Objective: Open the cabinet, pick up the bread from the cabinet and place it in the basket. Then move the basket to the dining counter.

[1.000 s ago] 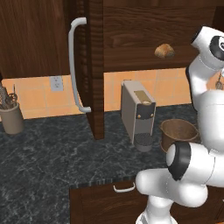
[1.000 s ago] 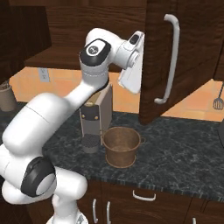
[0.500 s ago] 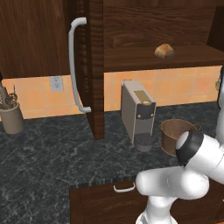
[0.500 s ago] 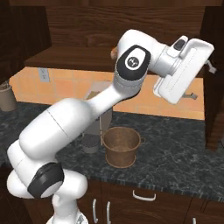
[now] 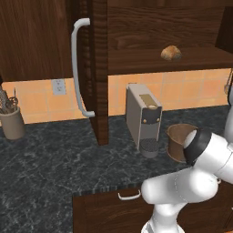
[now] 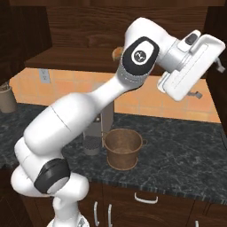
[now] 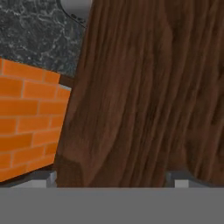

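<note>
On cabinet (image 5: 98, 68) shelf: bread (image 5: 171, 53) | pincer (image 6: 218, 62) open | no legible writing

Bread (image 6: 117, 53) partly hidden behind arm in right base view, basket (image 5: 178, 142) partly covered by arm elbow, gripper fingertips in view near right edge, grip open

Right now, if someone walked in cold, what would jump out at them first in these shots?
Probably the white arm sweeping up and right across the right base view, its hand against the dark wood cabinet. Next, the small bread alone on the open cabinet shelf, and the brown basket on the black speckled counter beside the coffee machine.
</note>
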{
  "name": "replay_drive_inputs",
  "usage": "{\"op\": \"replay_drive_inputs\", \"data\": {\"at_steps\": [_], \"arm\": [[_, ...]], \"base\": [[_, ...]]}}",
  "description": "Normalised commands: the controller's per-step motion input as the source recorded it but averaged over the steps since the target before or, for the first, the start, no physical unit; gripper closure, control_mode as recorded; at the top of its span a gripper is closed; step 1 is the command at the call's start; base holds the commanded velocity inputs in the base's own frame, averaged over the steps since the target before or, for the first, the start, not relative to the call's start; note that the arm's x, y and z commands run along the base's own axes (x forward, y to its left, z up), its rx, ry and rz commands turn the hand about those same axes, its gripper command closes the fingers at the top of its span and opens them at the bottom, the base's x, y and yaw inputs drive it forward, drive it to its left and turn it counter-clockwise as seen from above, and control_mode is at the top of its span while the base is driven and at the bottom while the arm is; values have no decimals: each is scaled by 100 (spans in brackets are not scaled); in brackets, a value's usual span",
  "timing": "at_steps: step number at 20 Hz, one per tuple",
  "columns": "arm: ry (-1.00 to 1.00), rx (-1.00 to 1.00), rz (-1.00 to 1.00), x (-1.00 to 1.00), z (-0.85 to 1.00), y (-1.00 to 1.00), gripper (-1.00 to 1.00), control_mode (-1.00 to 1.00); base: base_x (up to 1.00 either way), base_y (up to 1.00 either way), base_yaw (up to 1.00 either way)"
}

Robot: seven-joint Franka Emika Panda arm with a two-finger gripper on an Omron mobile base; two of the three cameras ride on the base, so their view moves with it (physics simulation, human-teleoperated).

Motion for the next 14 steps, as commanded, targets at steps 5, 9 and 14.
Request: {"op": "replay_drive_inputs", "data": {"at_steps": [5, 9, 14], "arm": [[1, 2, 7, -9, -13, 67, -100, -100], [0, -6, 8, -27, -29, 100, -100, -100], [0, -1, 0, -10, -48, 100, -100, -100]], "base": [[0, 0, 0], [0, 0, 0], [0, 0, 0]]}}
